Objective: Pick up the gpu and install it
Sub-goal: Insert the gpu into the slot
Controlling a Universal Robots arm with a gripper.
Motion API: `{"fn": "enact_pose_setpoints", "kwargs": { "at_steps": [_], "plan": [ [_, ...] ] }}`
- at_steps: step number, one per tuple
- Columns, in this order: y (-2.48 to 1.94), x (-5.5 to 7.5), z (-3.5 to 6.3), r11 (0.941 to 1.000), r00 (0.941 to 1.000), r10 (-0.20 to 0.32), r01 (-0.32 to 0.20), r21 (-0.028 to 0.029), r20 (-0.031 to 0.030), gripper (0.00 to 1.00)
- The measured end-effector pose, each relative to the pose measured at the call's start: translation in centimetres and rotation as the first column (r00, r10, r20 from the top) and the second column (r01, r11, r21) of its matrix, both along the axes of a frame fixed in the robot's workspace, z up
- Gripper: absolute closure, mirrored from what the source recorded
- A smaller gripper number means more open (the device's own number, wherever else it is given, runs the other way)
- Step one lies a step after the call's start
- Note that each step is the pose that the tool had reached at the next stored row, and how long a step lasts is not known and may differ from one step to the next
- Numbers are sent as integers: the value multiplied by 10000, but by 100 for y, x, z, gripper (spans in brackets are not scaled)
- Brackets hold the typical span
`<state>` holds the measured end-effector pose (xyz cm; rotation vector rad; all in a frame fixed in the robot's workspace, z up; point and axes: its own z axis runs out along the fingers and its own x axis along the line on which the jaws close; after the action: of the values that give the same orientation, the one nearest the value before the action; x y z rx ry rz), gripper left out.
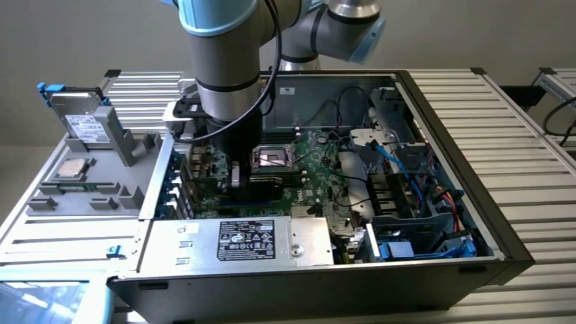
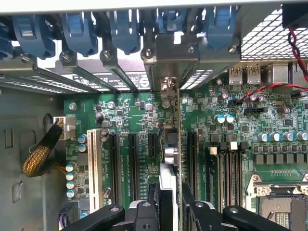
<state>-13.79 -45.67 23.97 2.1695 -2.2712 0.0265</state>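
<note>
Gripper (image 2: 171,204) lowered inside open computer case (image 1: 504,236); jaws partly closed on gpu (image 2: 172,144), card held upright on edge between fingers; gpu standing over motherboard (image 2: 125,115) among expansion slots (image 2: 115,163), silver end bracket (image 2: 166,53) up against rear slot openings beside blue retention clips (image 2: 77,31); seating depth indeterminate.

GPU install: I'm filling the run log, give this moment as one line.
gripper: shut on gpu | gpu: edge-on, upright over motherboard slots | case: open

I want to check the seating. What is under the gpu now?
Under the gpu, held edge-on in the hand, lies the green motherboard with its black slots. The slot directly beneath is covered.
</note>
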Motion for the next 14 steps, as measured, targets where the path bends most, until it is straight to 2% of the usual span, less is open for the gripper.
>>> {"fn": "enact_pose_setpoints", "kwargs": {
  "at_steps": [3,14],
  "plan": [
    [34,-3,-4,10000,10000,2,-2,-10,-2,71],
    [35,-6,-7,10000,10000,7,-7,-2,11,71]
  ]
}}
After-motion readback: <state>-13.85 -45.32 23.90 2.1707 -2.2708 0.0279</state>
